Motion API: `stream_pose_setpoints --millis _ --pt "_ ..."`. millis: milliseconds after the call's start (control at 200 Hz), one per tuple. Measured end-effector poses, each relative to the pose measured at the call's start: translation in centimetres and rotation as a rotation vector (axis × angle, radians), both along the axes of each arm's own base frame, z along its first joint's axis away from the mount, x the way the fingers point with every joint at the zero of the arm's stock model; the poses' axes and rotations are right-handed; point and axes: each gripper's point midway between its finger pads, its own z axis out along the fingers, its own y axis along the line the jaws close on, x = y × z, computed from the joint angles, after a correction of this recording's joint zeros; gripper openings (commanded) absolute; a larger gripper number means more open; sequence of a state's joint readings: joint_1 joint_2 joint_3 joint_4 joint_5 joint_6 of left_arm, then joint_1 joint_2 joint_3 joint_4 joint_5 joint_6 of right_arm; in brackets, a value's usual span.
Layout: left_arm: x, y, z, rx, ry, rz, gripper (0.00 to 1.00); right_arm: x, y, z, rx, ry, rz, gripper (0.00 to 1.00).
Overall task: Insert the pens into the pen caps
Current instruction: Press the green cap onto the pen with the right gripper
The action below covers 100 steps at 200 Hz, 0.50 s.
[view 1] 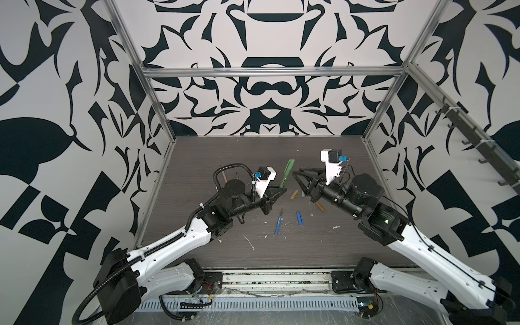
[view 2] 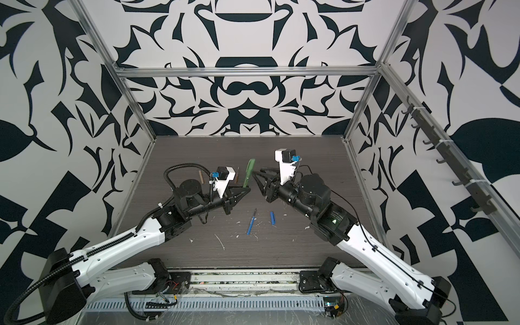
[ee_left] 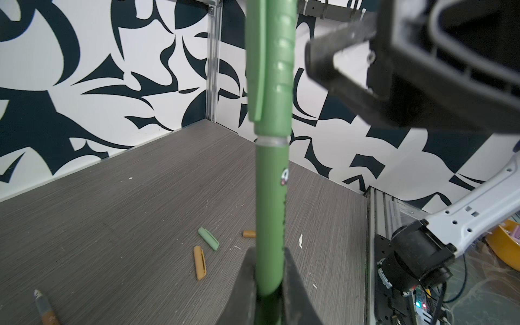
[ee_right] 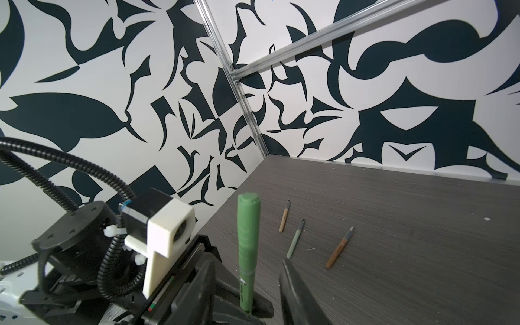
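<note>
Much open table beyond green pen

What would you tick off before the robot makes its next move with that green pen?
1. Left fingers gripping the dark green pen: ok, shut on its barrel.
2. Dark green cap on that pen: ok. Whether it is fully seated: cannot tell, as a thin pale ring shows at the joint.
3. Right fingers clear of the cap: ok, open, with a gap on each side.
4. Blue pen and blue cap free to pick up: ok, lying apart with nothing on them.
5. All pens capped: not ok. The tan pen, pale green pen and orange-brown pen lie uncapped.
</note>
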<state>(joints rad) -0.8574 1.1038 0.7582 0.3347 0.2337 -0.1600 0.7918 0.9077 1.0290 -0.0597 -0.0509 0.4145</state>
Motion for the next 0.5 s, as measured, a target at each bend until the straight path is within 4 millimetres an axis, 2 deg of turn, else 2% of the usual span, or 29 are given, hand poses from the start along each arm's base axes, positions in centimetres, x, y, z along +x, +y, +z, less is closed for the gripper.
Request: stream_pose_setpoints --millis 115,215,375,455,500 --pt "-0.5 -0.3 0.1 -0.003 -0.005 -0.035 0.02 0.4 0.4 2.5 -0.034 -0.048 0.003 0.41" --pt "-0.9 -0.4 0.2 -0.009 -0.010 -0.059 0.02 0.9 0.8 3.4 -0.061 -0.062 0.000 0.41" --pt "-1.2 -0.5 0.4 -0.014 -0.016 -0.078 0.02 1.4 1.3 2.4 -0.105 -0.043 0.000 0.40" --pt "-1.2 -0.6 0.4 -0.014 -0.017 -0.081 0.02 1.6 1.4 1.9 -0.116 -0.032 -0.002 0.34" --pt "-1.3 -0.6 0.4 -0.014 -0.017 -0.082 0.02 1.6 1.4 1.6 -0.116 -0.024 -0.003 0.26"
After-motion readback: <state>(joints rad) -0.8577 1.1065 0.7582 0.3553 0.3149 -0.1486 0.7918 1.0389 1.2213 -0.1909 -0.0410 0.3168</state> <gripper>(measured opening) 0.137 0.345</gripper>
